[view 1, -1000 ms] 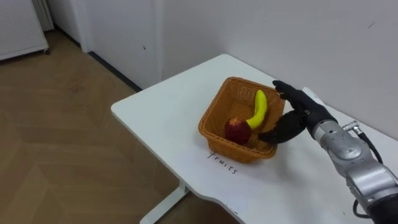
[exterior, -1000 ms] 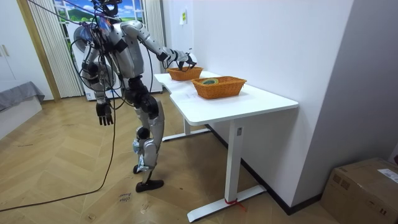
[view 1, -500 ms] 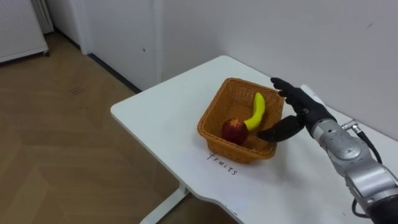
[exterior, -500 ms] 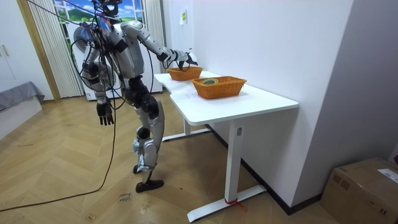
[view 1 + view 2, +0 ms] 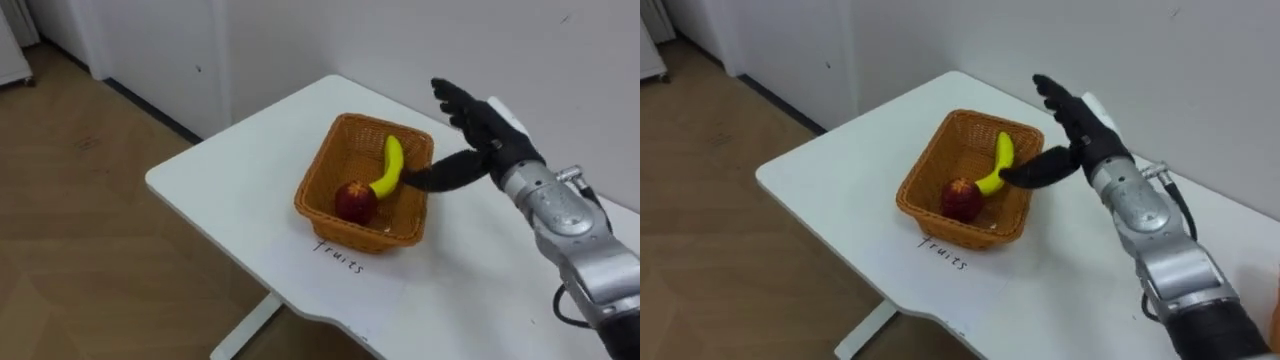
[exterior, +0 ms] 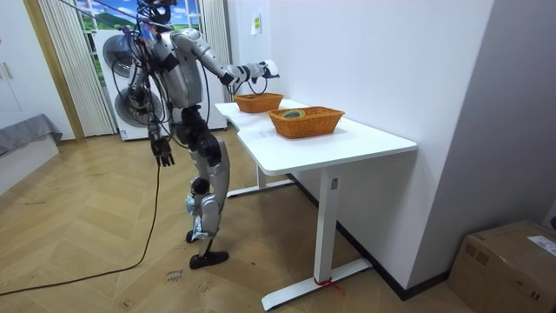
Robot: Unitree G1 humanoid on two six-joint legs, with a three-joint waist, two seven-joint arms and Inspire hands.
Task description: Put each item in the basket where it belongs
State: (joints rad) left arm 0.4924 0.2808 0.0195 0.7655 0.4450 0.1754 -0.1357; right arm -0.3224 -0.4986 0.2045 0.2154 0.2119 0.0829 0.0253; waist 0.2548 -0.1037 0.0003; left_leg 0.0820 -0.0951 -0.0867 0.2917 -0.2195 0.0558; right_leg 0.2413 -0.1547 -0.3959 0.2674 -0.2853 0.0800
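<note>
On my feed the basket (image 5: 325,180) reads as coarse woven wicker, rough and ribbed, against a table (image 5: 230,185) top that looks smooth, white and matt. The banana (image 5: 389,168) has a smooth, waxy skin and the apple (image 5: 352,200) a glossy red one. My right hand (image 5: 490,130) looks like matt black plastic, and the floor (image 5: 90,260) is satin-finished wood.

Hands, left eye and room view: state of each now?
Right hand: open, empty, by the fruit basket.
Left hand: open, empty, hanging at its side.
</note>
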